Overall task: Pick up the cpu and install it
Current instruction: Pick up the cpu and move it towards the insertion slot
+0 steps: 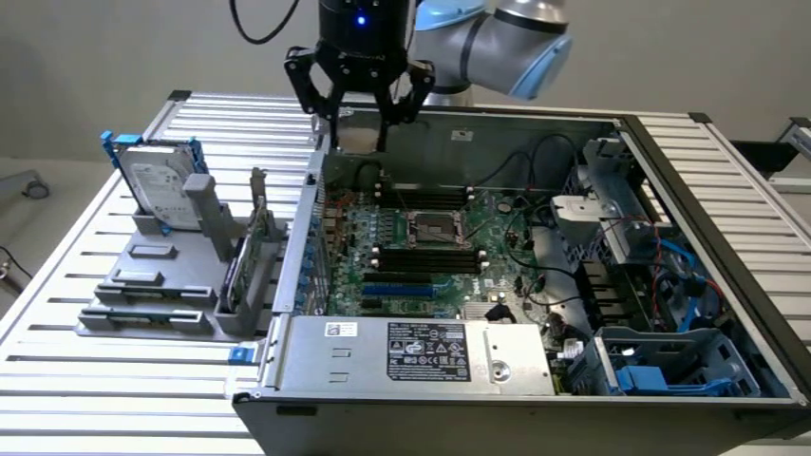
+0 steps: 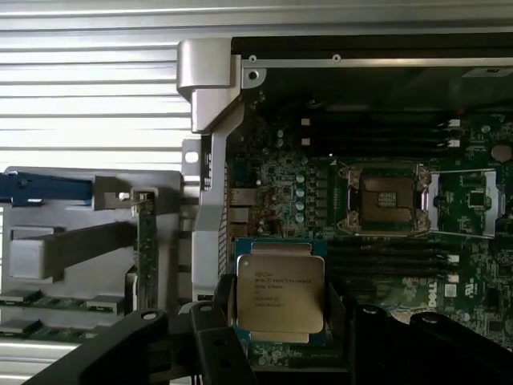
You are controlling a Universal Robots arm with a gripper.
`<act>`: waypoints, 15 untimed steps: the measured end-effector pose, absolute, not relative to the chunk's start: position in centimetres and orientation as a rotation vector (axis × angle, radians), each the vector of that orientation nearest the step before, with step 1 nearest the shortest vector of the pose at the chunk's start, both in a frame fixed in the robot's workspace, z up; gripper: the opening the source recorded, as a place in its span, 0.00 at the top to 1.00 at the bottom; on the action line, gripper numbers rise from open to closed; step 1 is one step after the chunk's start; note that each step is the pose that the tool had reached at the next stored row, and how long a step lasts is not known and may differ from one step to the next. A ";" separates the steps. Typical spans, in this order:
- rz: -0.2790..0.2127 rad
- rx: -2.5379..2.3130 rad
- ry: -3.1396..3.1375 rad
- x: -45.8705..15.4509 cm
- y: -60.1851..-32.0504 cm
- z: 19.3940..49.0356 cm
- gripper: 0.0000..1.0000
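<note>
Gripper [image 2: 284, 317] jaws clamp the cpu [image 2: 280, 289]; Dell lettering marks the motherboard [image 2: 429, 285]; exterior view adds the hard drive [image 1: 162, 180].

Print on cpu [image 2: 280, 293], supply label [image 1: 427, 349], unreadable

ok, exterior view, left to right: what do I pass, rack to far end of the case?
hard drive standing in the rack → gripper up high at the case's edge, closed on the cpu → socket on the motherboard → blue drive bay in the case's near corner.
</note>
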State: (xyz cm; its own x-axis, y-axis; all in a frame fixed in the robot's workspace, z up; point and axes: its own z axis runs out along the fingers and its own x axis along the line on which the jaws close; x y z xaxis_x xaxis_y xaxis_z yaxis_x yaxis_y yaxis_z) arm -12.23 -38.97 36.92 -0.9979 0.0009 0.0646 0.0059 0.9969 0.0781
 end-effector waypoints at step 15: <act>-0.120 -0.005 -3.075 -5.4 -36.7 34.4 0.45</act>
